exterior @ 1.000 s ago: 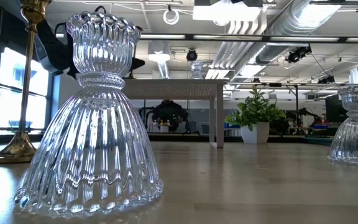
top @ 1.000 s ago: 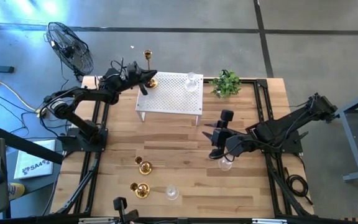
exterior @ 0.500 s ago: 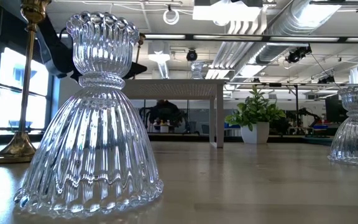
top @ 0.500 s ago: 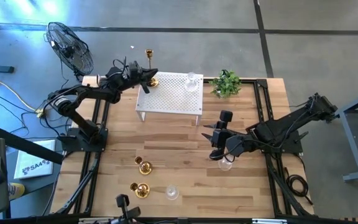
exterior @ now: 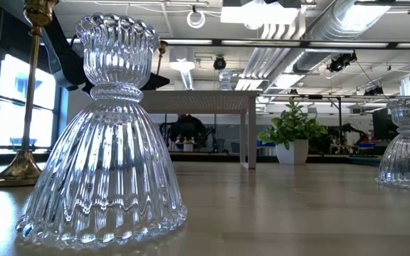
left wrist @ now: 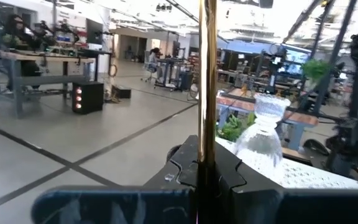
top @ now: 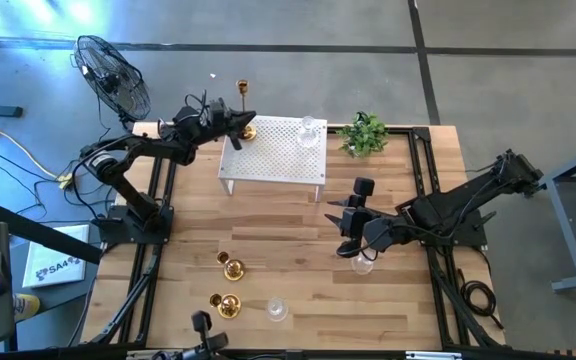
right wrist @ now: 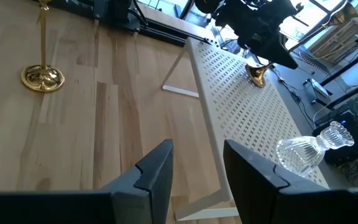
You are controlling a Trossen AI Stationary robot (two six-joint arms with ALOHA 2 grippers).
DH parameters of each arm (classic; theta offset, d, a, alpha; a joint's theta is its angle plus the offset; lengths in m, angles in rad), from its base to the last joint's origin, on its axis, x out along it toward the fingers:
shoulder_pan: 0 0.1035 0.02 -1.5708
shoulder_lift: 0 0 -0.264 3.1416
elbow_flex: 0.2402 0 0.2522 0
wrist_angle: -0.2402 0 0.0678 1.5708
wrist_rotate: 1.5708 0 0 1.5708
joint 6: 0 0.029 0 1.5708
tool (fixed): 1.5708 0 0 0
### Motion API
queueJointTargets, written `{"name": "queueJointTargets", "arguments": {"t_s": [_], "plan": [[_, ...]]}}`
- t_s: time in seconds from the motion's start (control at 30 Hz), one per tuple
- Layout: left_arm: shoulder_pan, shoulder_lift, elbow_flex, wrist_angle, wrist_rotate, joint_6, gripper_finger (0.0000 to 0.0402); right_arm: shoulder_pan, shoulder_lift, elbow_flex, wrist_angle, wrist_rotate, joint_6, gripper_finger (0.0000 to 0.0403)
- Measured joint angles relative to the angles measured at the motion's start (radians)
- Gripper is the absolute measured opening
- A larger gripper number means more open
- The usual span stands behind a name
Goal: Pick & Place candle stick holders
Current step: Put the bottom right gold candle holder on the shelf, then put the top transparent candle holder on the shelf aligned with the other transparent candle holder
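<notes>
My left gripper is at the far left corner of the white perforated shelf, shut on a tall gold candle stick holder. The holder's round base is at that corner; whether it touches the shelf I cannot tell. A clear glass holder stands on the shelf's far right part. My right gripper hangs open above the table, right of centre, with nothing between its fingers. Just near of it a clear glass holder stands on the table. My left gripper pinches the gold holder's slim stem between its two shut fingers. The fingers come about level from the table's left and lie across the stem. The stem rises upright above the fingers, and the base sits below them at the shelf's corner.
Two gold holders and a clear glass one stand on the table's near left part. A potted plant is at the far edge, right of the shelf. A fan stands off the table's far left.
</notes>
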Motion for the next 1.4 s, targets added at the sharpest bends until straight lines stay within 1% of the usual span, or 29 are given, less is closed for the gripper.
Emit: {"name": "queueJointTargets", "arguments": {"t_s": [0.13, 0.43, 0.53, 0.63, 0.87, 1.1, 1.23, 1.4], "plan": [[0.000, 0.000, 0.000, -0.011, 0.031, 0.000, 0.0003, 0.000, 0.000, 0.000, -0.004, 0.000, 0.001, 0.0134], [0.000, -0.001, 0.000, -0.024, 0.045, -0.005, 0.0003, 0.000, 0.000, 0.000, -0.004, 0.000, 0.003, 0.0134], [0.000, -0.001, 0.000, -0.030, 0.057, -0.012, 0.0010, 0.000, 0.000, 0.000, -0.004, 0.000, 0.003, 0.0134], [-0.001, 0.004, -0.004, -0.053, 0.079, -0.025, 0.0034, 0.002, 0.000, 0.000, -0.004, -0.006, 0.003, 0.0134], [0.000, 0.002, -0.005, -0.041, 0.100, -0.039, 0.0109, 0.003, 0.000, 0.000, -0.004, -0.018, 0.004, 0.0134], [0.000, -0.054, -0.005, -0.048, 0.108, -0.048, 0.0168, 0.002, 0.000, 0.000, -0.004, -0.048, 0.022, 0.0134], [0.000, -0.102, -0.003, -0.125, 0.131, -0.047, 0.0187, 0.003, 0.000, 0.000, -0.004, -0.049, 0.022, 0.0134], [0.000, -0.162, -0.003, -0.265, 0.107, -0.002, 0.0203, 0.003, 0.000, 0.000, -0.004, -0.049, 0.021, 0.0134]]}}
